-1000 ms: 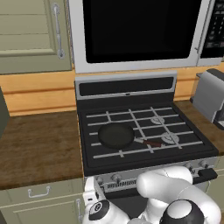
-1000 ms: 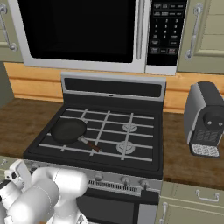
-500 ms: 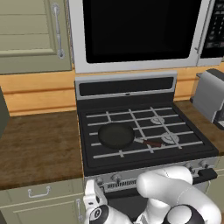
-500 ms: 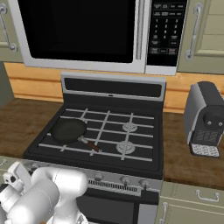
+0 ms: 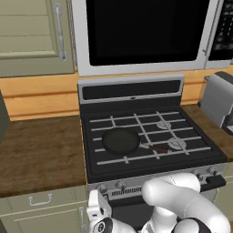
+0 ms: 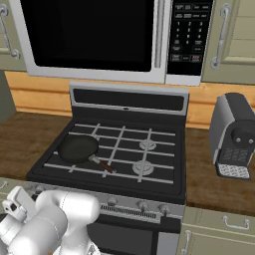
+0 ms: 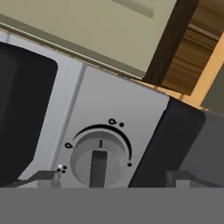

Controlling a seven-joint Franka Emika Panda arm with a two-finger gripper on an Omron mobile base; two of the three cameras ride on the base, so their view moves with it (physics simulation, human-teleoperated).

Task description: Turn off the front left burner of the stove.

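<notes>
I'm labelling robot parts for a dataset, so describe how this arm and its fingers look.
The white, rounded, glossy arm has bulbous link segments and a dark joint cap at its base. Its boxy white hand carries a black round joint. In the hand view, two small grey-dark fingers show. No cables are visible.

Black skillet [image 5: 120,140], big microwave [image 5: 143,34] above, coffee machine [image 6: 233,135] on wooden counter [image 5: 38,152].

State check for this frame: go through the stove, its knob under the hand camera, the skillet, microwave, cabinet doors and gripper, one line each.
stove: no flame visible on any burner.
front left burner: covered by the skillet, cap hidden.
knob: not gripped, between the fingers.
skillet: upright, empty, on the grate.
microwave: door shut.
cabinet door: shut.
gripper: open, lined up on the knob.
</notes>
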